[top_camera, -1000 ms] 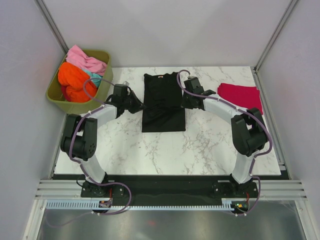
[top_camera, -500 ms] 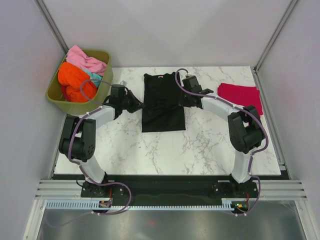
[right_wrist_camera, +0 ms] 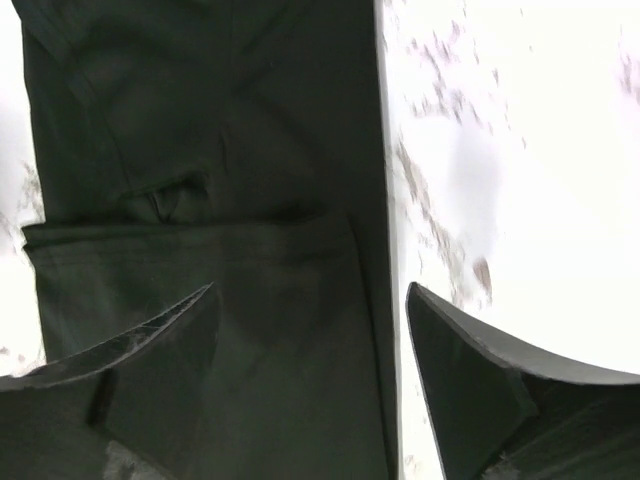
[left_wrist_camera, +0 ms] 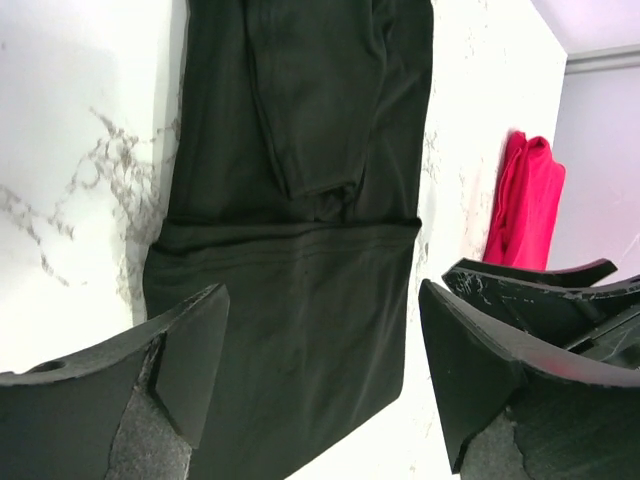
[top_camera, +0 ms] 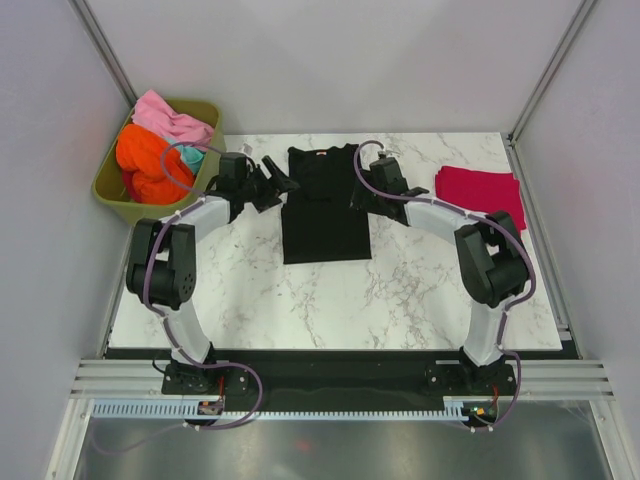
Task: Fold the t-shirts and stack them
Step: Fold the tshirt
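Note:
A black t-shirt [top_camera: 325,215] lies flat mid-table as a long narrow rectangle, sleeves folded in, collar at the far end. My left gripper [top_camera: 278,184] hovers open at its far left edge. In the left wrist view the gripper [left_wrist_camera: 320,370] has the black cloth [left_wrist_camera: 300,200] under its spread fingers, nothing pinched. My right gripper [top_camera: 360,192] is open at the shirt's far right edge. In the right wrist view the gripper [right_wrist_camera: 310,370] straddles the shirt's side edge [right_wrist_camera: 220,150]. A crimson red t-shirt [top_camera: 481,192] lies folded at the right, also seen as red cloth [left_wrist_camera: 525,205].
An olive-green tub [top_camera: 112,198] stands off the table's far left corner, holding an orange t-shirt [top_camera: 145,160], a pink one [top_camera: 170,118] and a bit of teal cloth [top_camera: 192,156]. Grey walls close in on three sides. White marble table [top_camera: 400,290] stretches toward the arm bases.
Both grippers were shut at the shirt's side edges; they have opened and shifted toward the collar end. The black shirt's folded-over hem, held between them before, now lies released across its middle.

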`<state>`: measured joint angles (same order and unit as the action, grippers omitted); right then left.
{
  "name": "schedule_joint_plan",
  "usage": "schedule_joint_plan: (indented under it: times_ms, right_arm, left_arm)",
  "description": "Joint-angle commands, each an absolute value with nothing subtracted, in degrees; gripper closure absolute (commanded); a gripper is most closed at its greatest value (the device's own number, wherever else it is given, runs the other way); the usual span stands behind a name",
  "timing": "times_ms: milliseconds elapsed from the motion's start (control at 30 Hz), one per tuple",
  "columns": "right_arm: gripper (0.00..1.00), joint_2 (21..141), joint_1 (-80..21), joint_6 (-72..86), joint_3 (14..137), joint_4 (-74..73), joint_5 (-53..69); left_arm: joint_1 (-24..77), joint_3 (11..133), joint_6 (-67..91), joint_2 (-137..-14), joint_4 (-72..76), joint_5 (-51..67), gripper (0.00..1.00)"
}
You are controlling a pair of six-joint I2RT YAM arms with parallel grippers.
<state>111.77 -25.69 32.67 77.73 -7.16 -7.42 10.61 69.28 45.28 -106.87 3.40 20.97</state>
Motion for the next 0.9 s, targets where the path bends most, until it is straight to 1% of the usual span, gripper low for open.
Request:
schedule_joint_plan:
  times_ms: [0,67,133,200,267,300,333,367,467,533,633,700,867]
  right_arm:
    - [0.23,102.76,-25.66,34.44,71.39,-0.45,-7.12]
    - [0.30,99.86,-25.58,34.89,67.68,1.85,-6.16]
    - [0.32,99.41,-25.66,34.46,67.41,0.19,-5.54]
    - [0.36,100.10,-25.58,33.06,67.85,0.09,-4.49]
    - [0.42,102.11,-25.66,32.09,68.55,0.17,-4.22]
    - [0.46,103.09,-25.58,31.30,69.08,0.09,-3.52]
    - [0.61,104.05,-25.58,29.11,70.13,1.13,-3.17]
    - [0.65,106.41,-25.66,28.13,70.83,1.66,-3.16]
    - [0.65,109.86,-25.58,25.76,74.70,0.27,-5.45]
    - [0.62,111.09,-25.66,23.56,76.72,0.09,-6.32]
    - [0.59,112.85,-25.58,22.24,77.61,-1.67,-9.13]
    - [0.57,114.25,-25.58,22.32,77.78,-1.58,-8.88]
    - [0.58,116.72,-25.58,22.15,79.28,-1.67,-8.00]
  left_arm:
    - [10.55,64.97,41.93,-100.48,4.92,21.53,0.17]
    - [10.63,62.85,41.66,-99.15,4.92,21.19,0.19]
    - [10.63,60.39,41.66,-97.91,5.01,19.78,0.22]
    - [10.63,60.03,41.49,-98.26,4.92,18.64,0.26]
    - [10.63,60.90,41.13,-100.28,4.75,18.81,0.30]
    - [10.63,62.04,41.13,-101.07,4.57,18.90,0.33]
    - [10.63,62.57,41.13,-102.64,4.57,18.90,0.34]
    - [10.55,63.36,41.05,-103.27,4.57,18.81,0.35]
    - [10.55,63.81,40.70,-104.06,5.45,17.76,0.37]
    - [10.72,63.28,40.43,-103.80,6.41,16.44,0.37]
    - [10.72,62.75,39.90,-104.06,8.08,13.72,0.34]
    - [10.72,63.63,39.55,-105.55,8.17,13.27,0.34]
    - [10.64,64.51,39.81,-108.28,7.91,13.97,0.35]
